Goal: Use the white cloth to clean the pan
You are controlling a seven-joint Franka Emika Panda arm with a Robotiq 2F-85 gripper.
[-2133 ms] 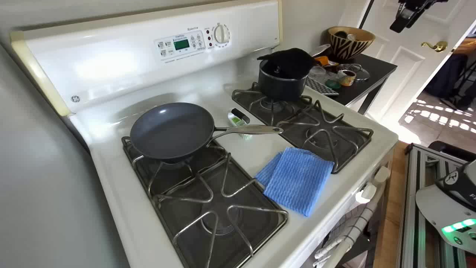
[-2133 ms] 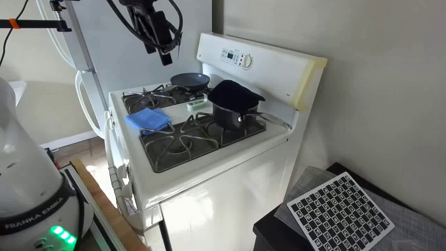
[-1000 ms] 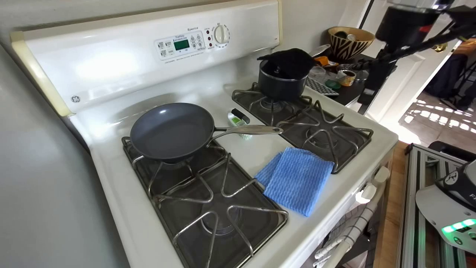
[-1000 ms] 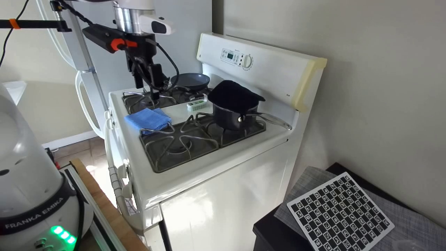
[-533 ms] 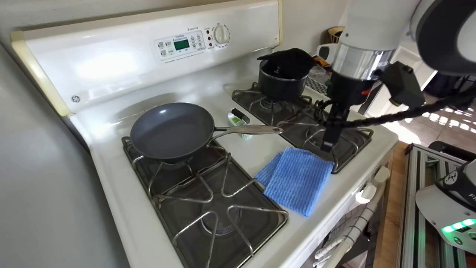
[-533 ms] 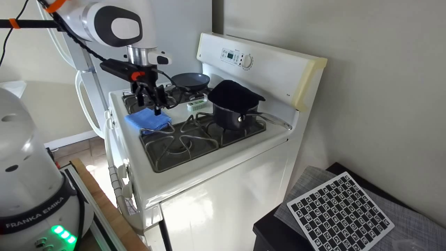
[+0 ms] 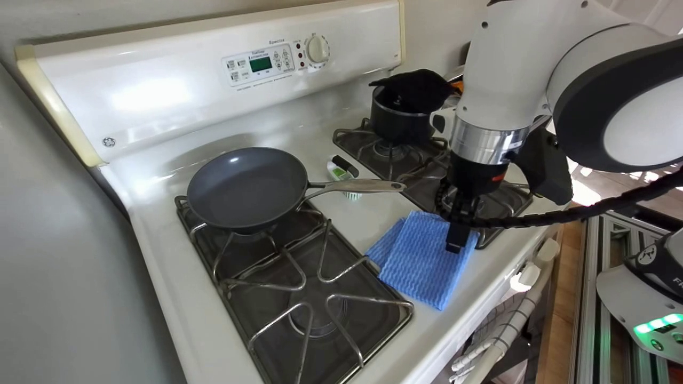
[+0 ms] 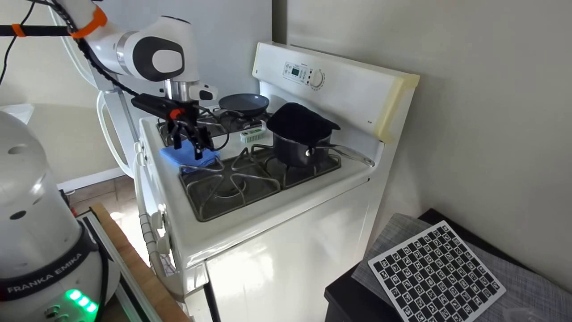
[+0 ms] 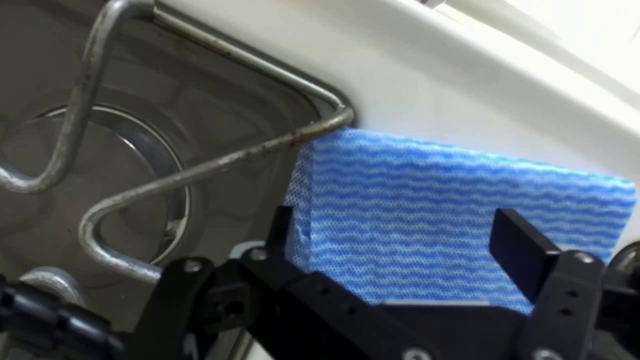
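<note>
The blue cloth [image 7: 419, 266] lies folded on the white stovetop between the two burner grates; it also shows in an exterior view [image 8: 178, 155]. The dark grey pan [image 7: 245, 186] sits on a rear burner, its long grey handle pointing across the stovetop; it also shows in an exterior view [image 8: 243, 103]. In the wrist view the blue cloth [image 9: 400, 185] fills the space between the fingers of my gripper [image 9: 395, 216]. The gripper is open and empty, pointing down over the cloth. Whether the fingertips touch it I cannot tell. The pan is out of the wrist view.
A deep black pot [image 7: 400, 120] with a black cloth-like thing in it stands on the other rear burner. A green-and-white brush [image 7: 341, 173] lies between the grates. Raised metal grates [image 8: 228, 179] flank the cloth. A checked towel [image 7: 493, 330] hangs at the oven front.
The arm has come in from the upper edge of the exterior views and lowered my gripper over the cloth. The cloth and pan have not moved.
</note>
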